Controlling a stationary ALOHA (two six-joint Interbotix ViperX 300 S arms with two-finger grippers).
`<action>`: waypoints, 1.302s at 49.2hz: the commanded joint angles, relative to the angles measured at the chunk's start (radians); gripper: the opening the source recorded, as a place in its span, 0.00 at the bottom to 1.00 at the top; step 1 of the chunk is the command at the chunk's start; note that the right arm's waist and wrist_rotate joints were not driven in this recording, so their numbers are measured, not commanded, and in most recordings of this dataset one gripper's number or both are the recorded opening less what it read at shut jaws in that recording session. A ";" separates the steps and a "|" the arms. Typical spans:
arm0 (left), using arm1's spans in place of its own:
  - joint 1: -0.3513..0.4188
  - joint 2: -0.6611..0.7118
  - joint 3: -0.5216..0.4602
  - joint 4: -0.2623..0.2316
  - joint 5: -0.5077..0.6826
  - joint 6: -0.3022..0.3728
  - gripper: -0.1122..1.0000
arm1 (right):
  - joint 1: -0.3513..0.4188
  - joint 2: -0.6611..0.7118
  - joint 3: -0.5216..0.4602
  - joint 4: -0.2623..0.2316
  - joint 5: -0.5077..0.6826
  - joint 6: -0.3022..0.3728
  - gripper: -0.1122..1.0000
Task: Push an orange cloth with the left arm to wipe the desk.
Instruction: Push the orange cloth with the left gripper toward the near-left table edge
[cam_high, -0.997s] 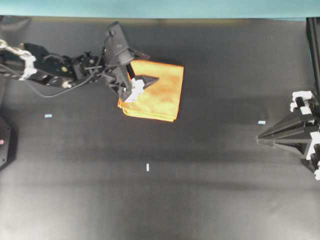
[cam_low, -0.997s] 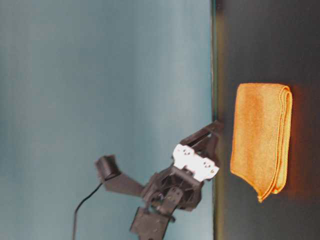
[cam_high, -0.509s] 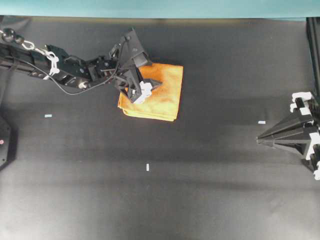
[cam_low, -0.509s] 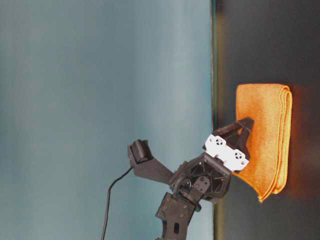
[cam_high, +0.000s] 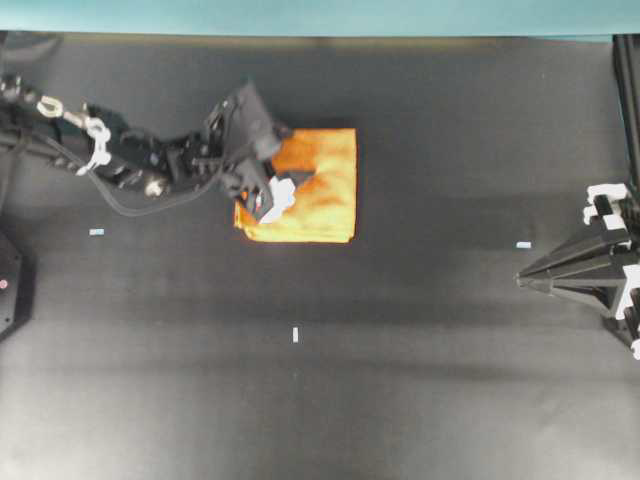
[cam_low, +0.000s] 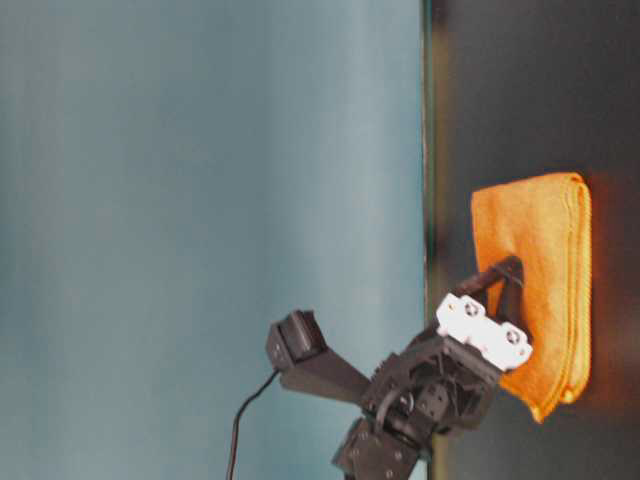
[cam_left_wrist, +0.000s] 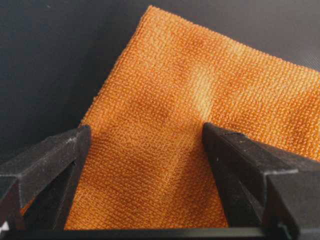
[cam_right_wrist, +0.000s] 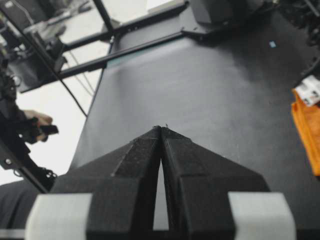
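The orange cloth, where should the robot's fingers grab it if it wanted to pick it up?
Probably the layered edge of the orange cloth, the side that shows its stacked folds in the table-level view. It lies flat on the desk, so the top gives nothing to pinch. The left gripper, fingers open, sits over the cloth's left part; coming from above at that thick edge would catch all layers.

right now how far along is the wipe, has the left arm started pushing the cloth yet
Done: the left gripper is on the orange cloth, jaws open across its top. In hand: pressing down; whether the push has begun can't be told. Left: nearly all of the desk is unwiped. The right gripper sits shut, aside.
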 joint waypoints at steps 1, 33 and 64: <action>-0.031 -0.031 0.018 0.003 -0.003 0.003 0.88 | 0.000 -0.002 -0.003 0.000 -0.005 0.000 0.10; -0.368 -0.140 0.195 0.003 -0.008 -0.035 0.88 | 0.000 -0.009 0.005 0.002 -0.005 -0.002 0.11; -0.799 -0.137 0.135 0.003 0.052 -0.186 0.88 | 0.000 -0.017 0.009 0.011 -0.003 -0.002 0.10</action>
